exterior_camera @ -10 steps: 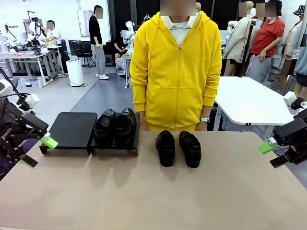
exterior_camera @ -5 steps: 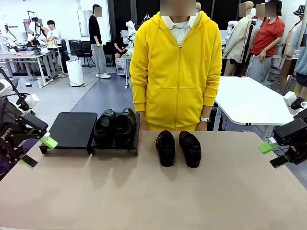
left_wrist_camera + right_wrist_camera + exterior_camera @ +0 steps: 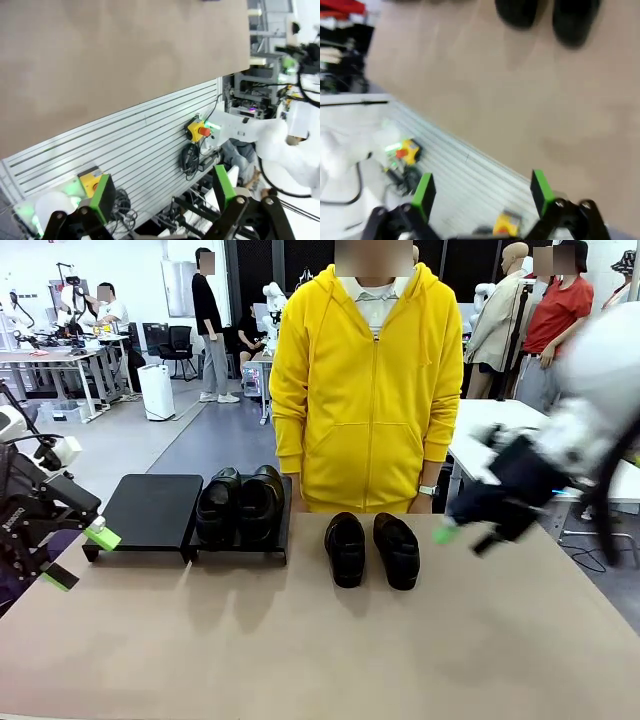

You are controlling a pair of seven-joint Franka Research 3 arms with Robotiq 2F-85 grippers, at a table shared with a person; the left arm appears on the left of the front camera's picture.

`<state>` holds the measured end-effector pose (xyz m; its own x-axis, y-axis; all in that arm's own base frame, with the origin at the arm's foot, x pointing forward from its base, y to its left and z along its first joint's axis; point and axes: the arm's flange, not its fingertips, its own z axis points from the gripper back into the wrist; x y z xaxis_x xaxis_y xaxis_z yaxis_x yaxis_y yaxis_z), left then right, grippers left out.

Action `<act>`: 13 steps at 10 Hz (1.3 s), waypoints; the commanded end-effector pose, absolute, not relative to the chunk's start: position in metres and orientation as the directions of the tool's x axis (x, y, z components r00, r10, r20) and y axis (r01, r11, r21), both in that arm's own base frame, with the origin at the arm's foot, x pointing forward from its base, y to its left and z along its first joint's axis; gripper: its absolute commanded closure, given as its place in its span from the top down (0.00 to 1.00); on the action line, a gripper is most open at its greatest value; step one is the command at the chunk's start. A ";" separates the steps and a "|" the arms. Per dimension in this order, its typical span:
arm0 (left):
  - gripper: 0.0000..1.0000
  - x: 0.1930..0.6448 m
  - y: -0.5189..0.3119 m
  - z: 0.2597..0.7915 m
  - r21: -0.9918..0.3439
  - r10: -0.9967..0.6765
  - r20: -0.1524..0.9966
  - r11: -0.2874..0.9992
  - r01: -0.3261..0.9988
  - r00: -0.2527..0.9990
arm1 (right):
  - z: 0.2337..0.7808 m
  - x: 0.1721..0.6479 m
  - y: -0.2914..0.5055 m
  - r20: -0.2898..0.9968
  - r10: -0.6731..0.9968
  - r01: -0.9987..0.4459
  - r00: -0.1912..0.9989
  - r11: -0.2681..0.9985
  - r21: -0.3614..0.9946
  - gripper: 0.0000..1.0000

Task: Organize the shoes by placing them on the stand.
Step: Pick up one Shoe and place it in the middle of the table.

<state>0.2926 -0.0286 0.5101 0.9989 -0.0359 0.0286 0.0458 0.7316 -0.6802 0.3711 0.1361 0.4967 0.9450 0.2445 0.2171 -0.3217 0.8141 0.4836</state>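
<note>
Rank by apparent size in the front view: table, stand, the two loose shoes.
1. table
2. stand
3. left loose shoe and right loose shoe: these look alike, so they are not ranked.

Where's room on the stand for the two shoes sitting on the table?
The stand's left section is bare, bordered by the pair of shoes crowding its right section. The near tabletop in front of the loose shoes is also free.
</note>
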 end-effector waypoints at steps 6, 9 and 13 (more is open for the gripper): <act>1.00 0.294 -0.030 0.512 -0.694 -0.023 0.021 0.719 0.032 0.999 | 0.463 0.468 0.228 0.249 0.163 -0.234 0.955 0.929 0.288 1.00; 1.00 0.294 -0.030 0.512 -0.694 -0.023 0.021 0.719 0.032 0.999 | 0.453 0.515 0.255 0.167 0.174 -0.207 0.970 0.957 0.204 1.00; 1.00 0.294 -0.030 0.512 -0.694 -0.023 0.021 0.719 0.032 0.999 | 0.424 0.588 0.283 0.082 0.039 -0.054 0.996 0.979 0.196 1.00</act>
